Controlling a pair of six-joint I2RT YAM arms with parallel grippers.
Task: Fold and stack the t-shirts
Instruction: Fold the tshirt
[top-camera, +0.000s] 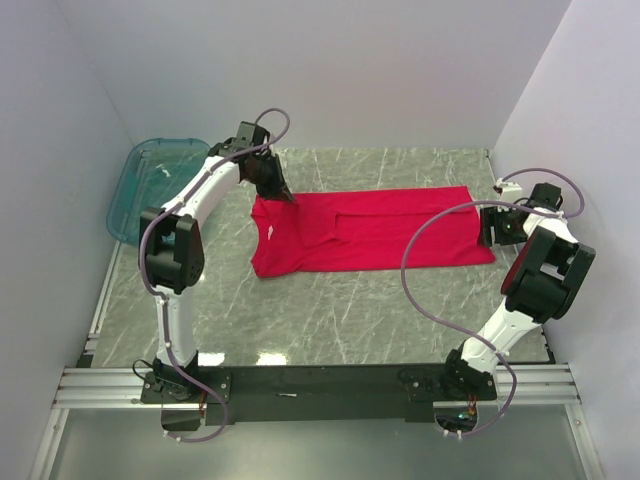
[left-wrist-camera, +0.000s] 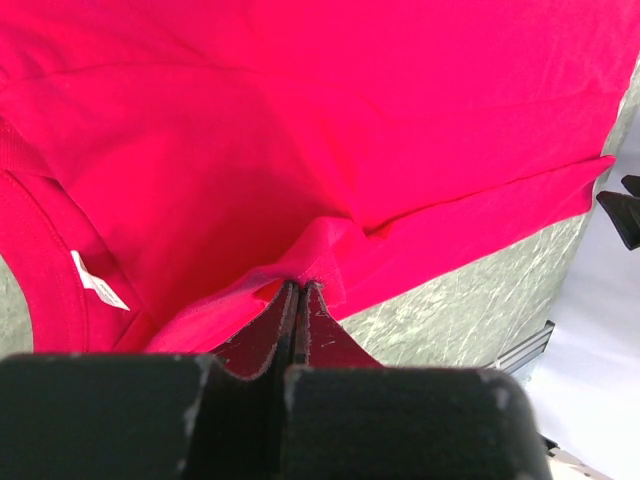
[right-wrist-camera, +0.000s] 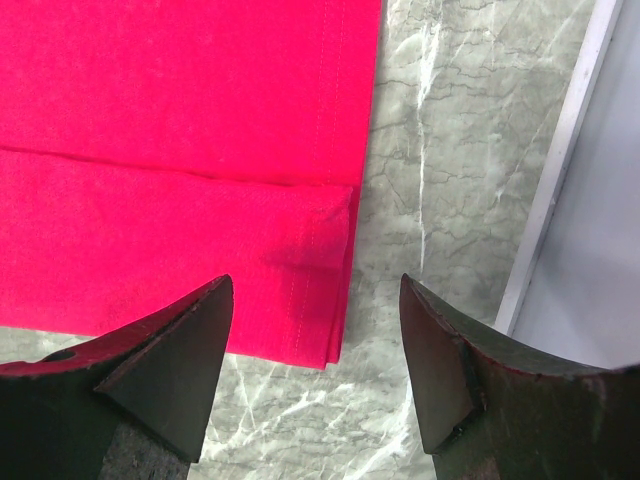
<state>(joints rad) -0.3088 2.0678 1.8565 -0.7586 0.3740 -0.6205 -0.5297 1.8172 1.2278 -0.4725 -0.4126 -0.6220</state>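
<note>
Centre of the top view: red shirt (top-camera: 370, 232) lies flat on the marble table (top-camera: 330, 320), folded lengthwise, collar end at left. Right gripper (right-wrist-camera: 315, 290) is spread wide over the shirt's right hem corner, holding nothing. Left gripper (left-wrist-camera: 298, 300) is pressed together, pinching a fabric fold at the shirt's upper-left edge, near the white label (left-wrist-camera: 98, 282). Teal tub (top-camera: 150, 185) sits upper left, apart from the shirt.

Even, bright overhead light, soft shadows. Glare patch on table (top-camera: 262, 355) lower centre. Red t-shirt (left-wrist-camera: 400, 120) oversaturated in my wrist views; my fingers (right-wrist-camera: 170, 370) dark, slightly soft.
</note>
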